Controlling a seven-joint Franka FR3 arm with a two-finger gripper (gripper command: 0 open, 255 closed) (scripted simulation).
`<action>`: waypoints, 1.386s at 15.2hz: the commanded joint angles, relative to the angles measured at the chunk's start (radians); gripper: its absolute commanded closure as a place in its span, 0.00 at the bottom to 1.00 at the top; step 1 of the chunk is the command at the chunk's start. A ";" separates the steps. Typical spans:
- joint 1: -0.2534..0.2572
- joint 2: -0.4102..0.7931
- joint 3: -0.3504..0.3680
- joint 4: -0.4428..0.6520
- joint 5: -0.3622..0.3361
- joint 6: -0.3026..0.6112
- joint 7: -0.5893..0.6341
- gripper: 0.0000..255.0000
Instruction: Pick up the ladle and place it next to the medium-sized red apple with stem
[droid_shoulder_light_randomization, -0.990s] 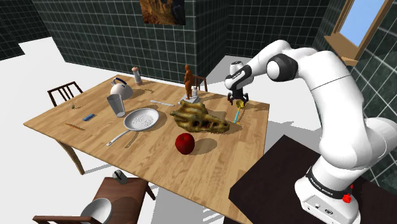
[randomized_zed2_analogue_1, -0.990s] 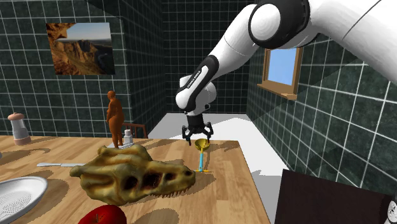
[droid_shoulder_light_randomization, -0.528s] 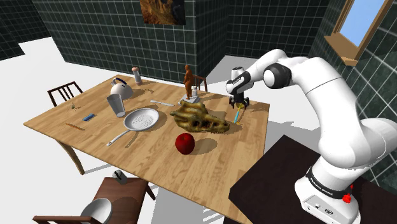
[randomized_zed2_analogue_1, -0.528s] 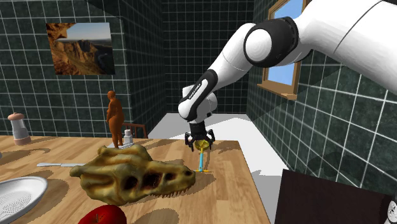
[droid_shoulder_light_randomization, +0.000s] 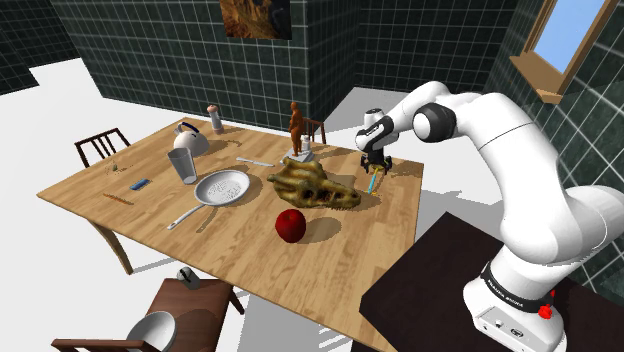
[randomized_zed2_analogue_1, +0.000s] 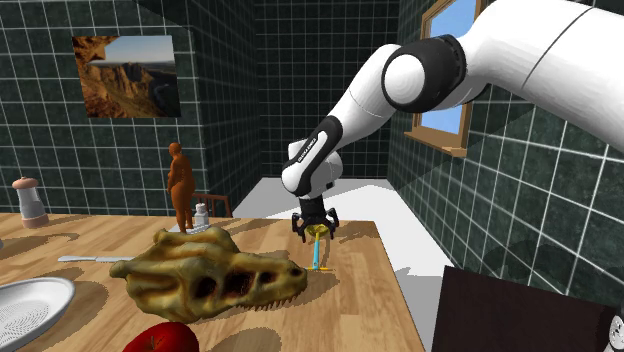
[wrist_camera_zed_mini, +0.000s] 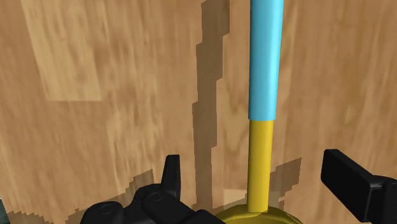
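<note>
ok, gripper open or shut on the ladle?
Open. In the wrist view the gripper has its fingers apart either side of the ladle, not touching it.

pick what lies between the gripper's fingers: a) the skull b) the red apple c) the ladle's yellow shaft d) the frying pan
c: in the wrist view the yellow shaft of the ladle runs between the open fingers of the gripper, with a gap on each side.

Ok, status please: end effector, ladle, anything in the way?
End effector open, astride the ladle at its yellow neck, not touching. Ladle lying on wooden table. Dinosaur skull lies between it and the red apple.
</note>
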 joint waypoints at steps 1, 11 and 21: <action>0.000 0.000 0.000 0.000 0.000 0.000 0.000 0.00; 0.000 0.000 0.000 0.000 0.000 0.000 0.000 1.00; 0.005 -0.101 -0.003 -0.054 -0.003 -0.047 -0.008 1.00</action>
